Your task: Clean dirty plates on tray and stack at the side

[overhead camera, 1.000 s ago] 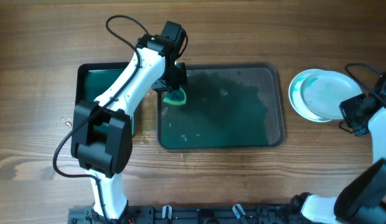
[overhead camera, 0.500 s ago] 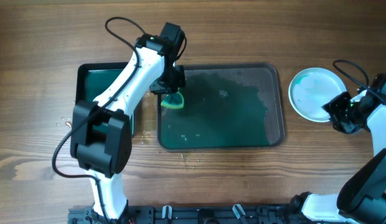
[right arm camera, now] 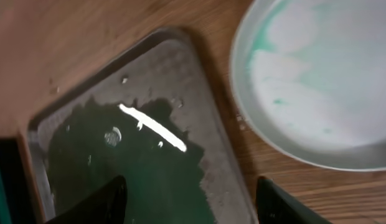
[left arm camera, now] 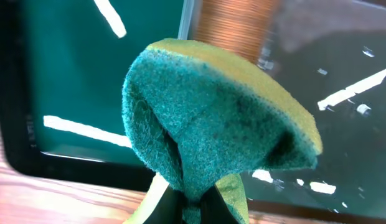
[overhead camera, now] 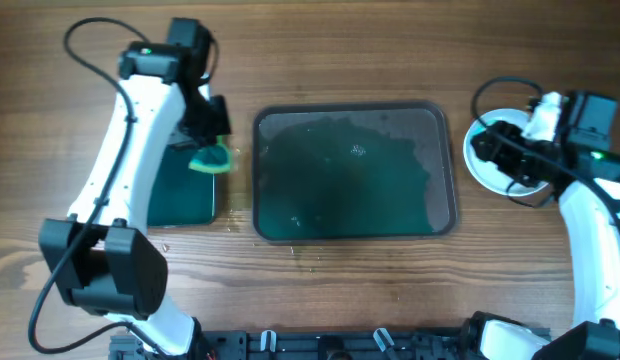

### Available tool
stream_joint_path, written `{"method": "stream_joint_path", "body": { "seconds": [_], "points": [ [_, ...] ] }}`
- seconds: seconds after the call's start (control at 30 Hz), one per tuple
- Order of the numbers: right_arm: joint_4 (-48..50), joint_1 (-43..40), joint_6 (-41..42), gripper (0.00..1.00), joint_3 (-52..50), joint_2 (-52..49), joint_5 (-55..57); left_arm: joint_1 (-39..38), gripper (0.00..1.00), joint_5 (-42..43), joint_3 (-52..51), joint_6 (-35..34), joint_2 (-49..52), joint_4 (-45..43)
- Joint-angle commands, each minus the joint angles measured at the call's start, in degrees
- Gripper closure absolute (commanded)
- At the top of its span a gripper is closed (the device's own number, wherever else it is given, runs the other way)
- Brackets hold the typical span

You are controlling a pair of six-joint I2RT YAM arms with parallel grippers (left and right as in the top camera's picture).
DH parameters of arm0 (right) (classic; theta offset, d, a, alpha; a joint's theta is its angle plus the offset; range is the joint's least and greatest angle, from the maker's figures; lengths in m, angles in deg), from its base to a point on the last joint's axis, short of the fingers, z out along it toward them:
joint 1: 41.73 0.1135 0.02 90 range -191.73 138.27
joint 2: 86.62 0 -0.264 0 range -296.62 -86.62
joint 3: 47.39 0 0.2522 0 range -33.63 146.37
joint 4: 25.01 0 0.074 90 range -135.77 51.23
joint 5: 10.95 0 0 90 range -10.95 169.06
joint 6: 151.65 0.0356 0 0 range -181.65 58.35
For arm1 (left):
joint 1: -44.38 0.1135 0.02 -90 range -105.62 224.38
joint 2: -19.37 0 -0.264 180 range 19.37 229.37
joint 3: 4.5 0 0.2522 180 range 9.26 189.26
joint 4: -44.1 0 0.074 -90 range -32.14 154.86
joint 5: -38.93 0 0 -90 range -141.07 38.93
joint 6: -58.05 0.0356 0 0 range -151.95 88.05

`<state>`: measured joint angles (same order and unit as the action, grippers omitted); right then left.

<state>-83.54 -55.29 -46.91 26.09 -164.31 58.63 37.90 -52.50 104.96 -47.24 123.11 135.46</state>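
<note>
Gripping the sponge (left arm camera: 211, 124), the left claw (left arm camera: 192, 208) hangs over the small tray (overhead camera: 175, 200); right claw (right arm camera: 192, 200) gapes near plates (right arm camera: 317, 81).

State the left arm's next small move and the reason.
Probably lower the sponge into the small tray and release. The left gripper holds it over that tray's right edge, the large tray holds no plates, and a plate lies beside it.

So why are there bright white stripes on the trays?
Left wrist view: light glaring off the wet tray and the smaller sponge tray behind the sponge. Right wrist view: one glare streak on the tray's wet puddle. Overhead view: even light, only faint shine.
</note>
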Motion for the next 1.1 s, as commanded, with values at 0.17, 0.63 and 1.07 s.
{"method": "stream_joint_path", "body": {
  "seconds": [0.17,0.63,1.07],
  "points": [
    [0.13,5.16,-2.75,0.33,0.74,0.11,2.01,14.49,0.96,-2.05,-12.55,8.17,0.20,-14.25],
    [0.17,5.14,-4.24,0.33,0.76,0.13,1.97,16.72,0.48,-1.99,-26.77,10.38,-0.28,-30.18],
    [-11.30,5.14,-7.45,0.25,14.93,6.56,2.82,12.00,0.00,6.56,3.04,10.38,-12.00,-4.52]
  ]
}}
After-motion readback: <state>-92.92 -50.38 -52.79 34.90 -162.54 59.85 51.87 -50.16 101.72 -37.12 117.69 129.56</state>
